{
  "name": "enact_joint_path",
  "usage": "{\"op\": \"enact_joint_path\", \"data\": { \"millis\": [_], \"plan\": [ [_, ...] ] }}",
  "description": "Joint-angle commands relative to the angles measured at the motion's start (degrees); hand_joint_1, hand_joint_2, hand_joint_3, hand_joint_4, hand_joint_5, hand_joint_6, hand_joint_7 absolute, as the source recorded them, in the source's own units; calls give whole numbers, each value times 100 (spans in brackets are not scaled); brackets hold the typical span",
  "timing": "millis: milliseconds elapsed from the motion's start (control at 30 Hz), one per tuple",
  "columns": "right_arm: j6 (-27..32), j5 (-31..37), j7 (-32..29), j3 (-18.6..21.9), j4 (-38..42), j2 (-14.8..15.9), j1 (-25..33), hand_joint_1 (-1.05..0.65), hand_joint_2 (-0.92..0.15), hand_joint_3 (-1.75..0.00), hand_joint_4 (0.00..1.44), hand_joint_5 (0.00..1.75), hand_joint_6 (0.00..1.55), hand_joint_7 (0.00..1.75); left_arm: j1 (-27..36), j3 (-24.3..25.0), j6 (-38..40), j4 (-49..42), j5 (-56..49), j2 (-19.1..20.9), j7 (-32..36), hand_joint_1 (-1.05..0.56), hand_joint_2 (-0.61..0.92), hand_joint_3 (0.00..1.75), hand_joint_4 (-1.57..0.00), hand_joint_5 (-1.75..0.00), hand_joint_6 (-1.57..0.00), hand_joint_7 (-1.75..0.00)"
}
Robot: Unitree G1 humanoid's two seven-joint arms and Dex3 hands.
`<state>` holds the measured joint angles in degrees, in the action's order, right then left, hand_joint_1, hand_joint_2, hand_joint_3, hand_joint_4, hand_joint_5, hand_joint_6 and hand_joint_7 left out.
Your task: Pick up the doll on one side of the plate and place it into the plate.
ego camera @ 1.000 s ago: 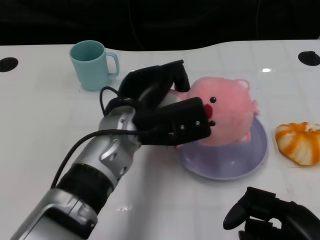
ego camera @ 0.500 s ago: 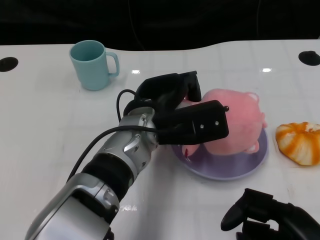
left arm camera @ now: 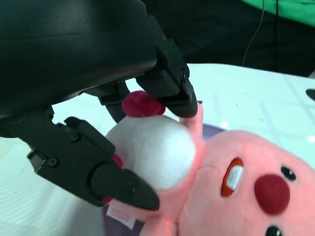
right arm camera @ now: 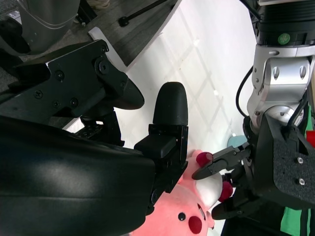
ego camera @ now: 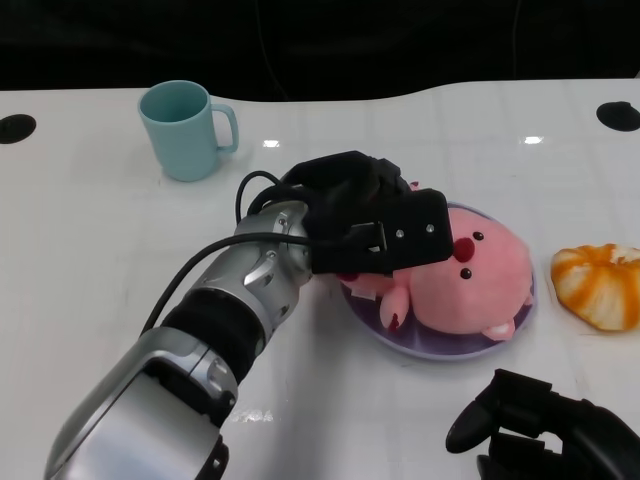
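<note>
The pink doll (ego camera: 475, 285) lies face up in the purple plate (ego camera: 440, 345), its head toward my right. My left hand (ego camera: 370, 225) reaches over the plate's left side and is opening to let go of the doll's rear end. In the left wrist view its fingers (left arm camera: 167, 83) and thumb stand open around the doll's white belly (left arm camera: 157, 147) and a red foot. The right wrist view shows the doll (right arm camera: 182, 216) and my left hand (right arm camera: 275, 167) from the other side. My right hand (ego camera: 540, 435) hovers over the table's near right edge, holding nothing, its fingers (right arm camera: 170, 105) apart.
A light blue mug (ego camera: 185, 130) stands at the far left of the white table. An orange striped toy (ego camera: 600, 285) lies just right of the plate. Black round marks (ego camera: 15, 128) sit at the table's far corners.
My left hand has carried the doll rightward and lowered it, so it now lies face up in the plate. My right hand has stayed in place.
</note>
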<state>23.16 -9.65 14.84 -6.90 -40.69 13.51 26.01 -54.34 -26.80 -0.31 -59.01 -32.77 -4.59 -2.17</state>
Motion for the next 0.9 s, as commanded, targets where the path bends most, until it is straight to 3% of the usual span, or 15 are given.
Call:
{"op": "enact_joint_path", "data": {
  "millis": [33,200,400,567,767,900],
  "plan": [
    [-95,-75,32,56,14,12,20,-6,-66,-108,64,175,48,143,-62,-34,-66,264,-1,162,-137,-64,92,20,-17,-47,-41,0],
    [-43,-81,34,70,-29,20,5,-7,-65,-108,64,175,49,142,90,-71,-96,837,-4,401,-461,-71,92,21,-1,-62,-32,0],
    [29,-19,-58,-31,-56,-37,-61,-8,-65,-108,65,175,50,142,449,-33,-104,1863,34,861,-977,-77,92,23,0,-47,-25,0],
    [48,-35,-57,-78,-13,-41,-117,-6,-66,-109,64,175,49,142,938,154,-128,2976,191,1289,-1375,-79,92,23,0,-46,-23,0],
    [3,-10,-26,-99,10,5,-110,-4,-66,-109,64,175,49,141,1734,563,-169,4145,715,1673,-1676,-71,92,25,-3,-66,-29,-3],
    [-55,-11,-30,-66,21,5,-61,-4,-65,-109,65,175,49,141,2337,943,-175,4759,1214,1637,-1583,-62,92,21,-12,-77,-37,-7]
  ]
}}
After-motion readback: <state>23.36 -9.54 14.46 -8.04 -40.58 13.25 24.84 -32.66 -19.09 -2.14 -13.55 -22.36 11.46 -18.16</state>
